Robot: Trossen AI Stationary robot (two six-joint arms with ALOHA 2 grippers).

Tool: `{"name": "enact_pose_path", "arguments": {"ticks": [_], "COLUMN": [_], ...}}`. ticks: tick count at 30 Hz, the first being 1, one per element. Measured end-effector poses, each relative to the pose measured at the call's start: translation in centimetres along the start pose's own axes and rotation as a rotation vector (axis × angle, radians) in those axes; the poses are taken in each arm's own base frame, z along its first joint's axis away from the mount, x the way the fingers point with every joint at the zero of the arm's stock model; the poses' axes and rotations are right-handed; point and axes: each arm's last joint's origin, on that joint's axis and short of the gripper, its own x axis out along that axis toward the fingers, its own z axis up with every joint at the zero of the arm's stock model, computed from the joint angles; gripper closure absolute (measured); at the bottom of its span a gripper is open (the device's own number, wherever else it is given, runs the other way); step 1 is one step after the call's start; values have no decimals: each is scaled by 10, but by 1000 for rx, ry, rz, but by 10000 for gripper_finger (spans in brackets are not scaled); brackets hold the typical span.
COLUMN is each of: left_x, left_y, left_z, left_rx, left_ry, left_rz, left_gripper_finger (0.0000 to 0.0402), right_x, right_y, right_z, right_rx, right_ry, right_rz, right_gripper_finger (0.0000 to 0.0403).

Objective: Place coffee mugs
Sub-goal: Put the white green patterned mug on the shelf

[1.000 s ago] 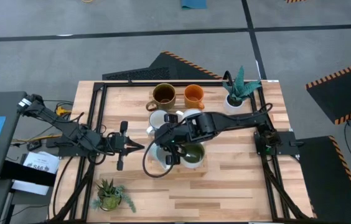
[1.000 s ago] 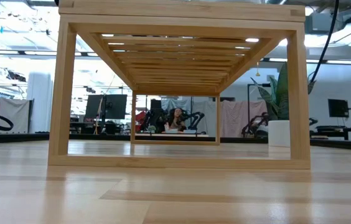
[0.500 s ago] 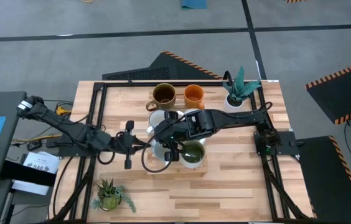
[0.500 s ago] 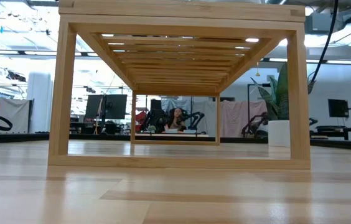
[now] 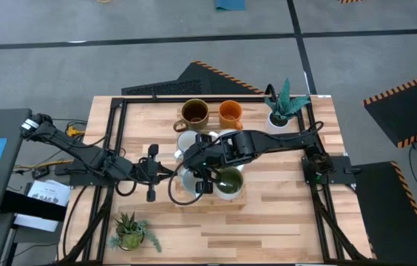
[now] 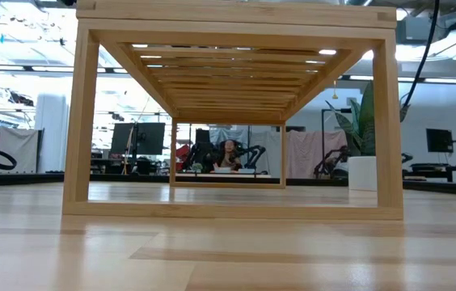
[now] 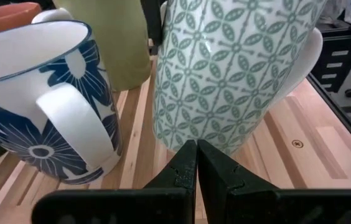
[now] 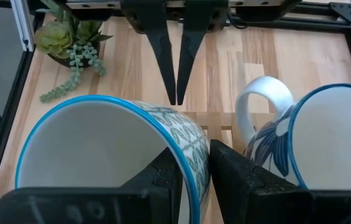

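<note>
Several mugs stand on a wooden stand in mid-table: brown (image 5: 194,113), orange (image 5: 230,113), olive green (image 5: 229,182), a white one with blue flowers (image 7: 38,93) and a white one with a green pattern (image 7: 225,68). My right gripper (image 8: 193,165) reaches in from the table's right and grips the green-patterned mug (image 5: 185,181). My left gripper (image 7: 195,144), shut, points level from the table's left at that mug's lower wall. My right gripper holds the green-patterned mug by its rim (image 8: 188,140), on the side toward the blue-flowered mug, one finger inside and one outside, coming from above. The mug is held tilted, its base not flat on the stand. My left gripper: its shut tips are at the mug's lower wall (image 7: 194,134); whether they touch, I cannot tell.
The blue-flowered mug (image 8: 325,143) stands close beside the held one, handle toward it. A succulent pot (image 5: 129,230) sits near the table's near-left corner, and a taller plant (image 5: 282,103) stands far right. The low view looks under the stand's frame (image 6: 78,121).
My left gripper has moved toward the table's right, closing in on the green-patterned mug, then held still. The right gripper and the mugs have kept their places.
</note>
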Motion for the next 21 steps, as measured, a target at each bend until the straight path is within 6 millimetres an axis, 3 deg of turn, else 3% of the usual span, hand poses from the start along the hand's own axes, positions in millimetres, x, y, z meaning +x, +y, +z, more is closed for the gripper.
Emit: {"name": "enact_pose_path", "arguments": {"ticks": [17, 21], "left_x": [0, 0], "left_y": [0, 0], "left_z": [0, 0], "left_rx": [-22, -25], "left_ry": [1, 1], "left_rz": [0, 0], "left_gripper_finger": [401, 401], "right_x": [0, 0], "right_y": [0, 0], "right_z": [-3, -3], "right_rx": [44, 45], "right_ry": [28, 28], "right_rz": [-2, -1], "right_gripper_finger": [299, 278]}}
